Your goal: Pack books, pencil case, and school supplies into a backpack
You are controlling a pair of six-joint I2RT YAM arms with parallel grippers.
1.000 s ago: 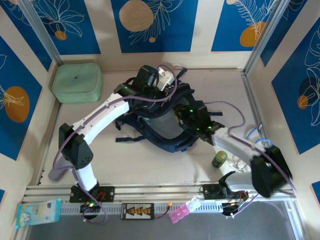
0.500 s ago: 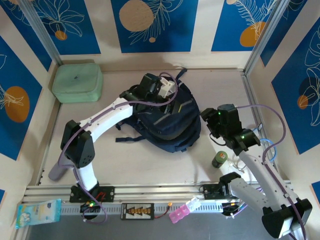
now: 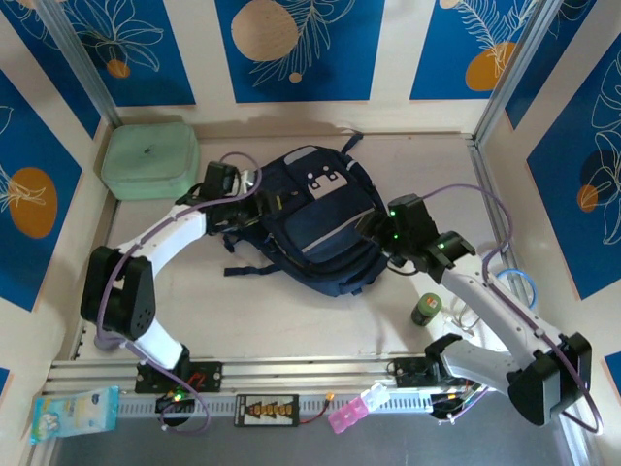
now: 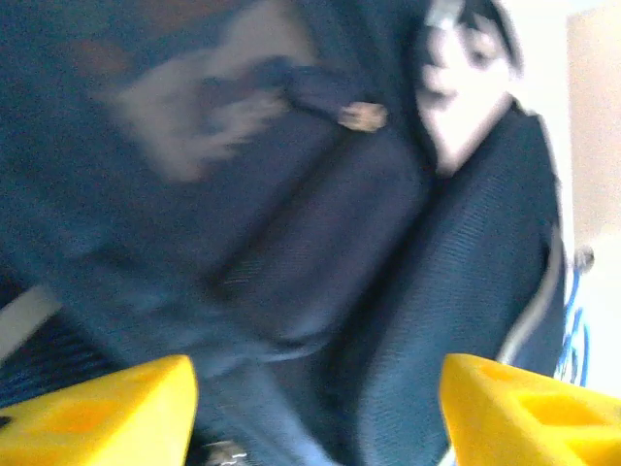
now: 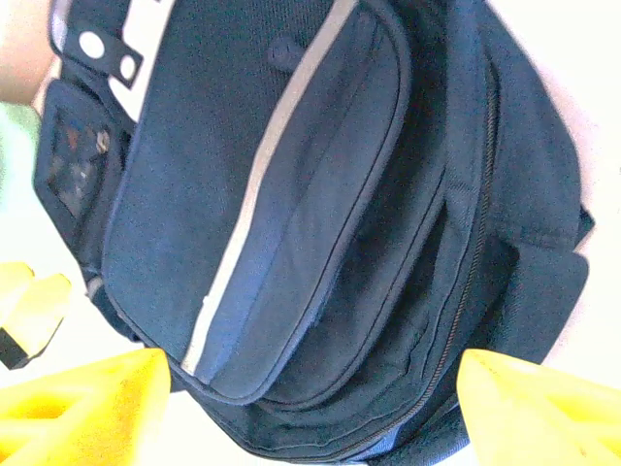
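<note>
Jaws stand spread and empty: left at nine o'clock of the backpack (image 3: 325,228), right at three; pinning one side while pulling the zip (image 5: 456,282) seems wisest.

The backpack (image 3: 325,228) lies in the middle of the bench (image 3: 281,311); a boxy case (image 3: 150,160) sits in the far left corner, well apart from it; the left hand (image 3: 257,201) is at the backpack's left edge, the right hand (image 3: 372,229) at its right edge; a small jar (image 3: 426,310) stands to the near right of the backpack.
</note>
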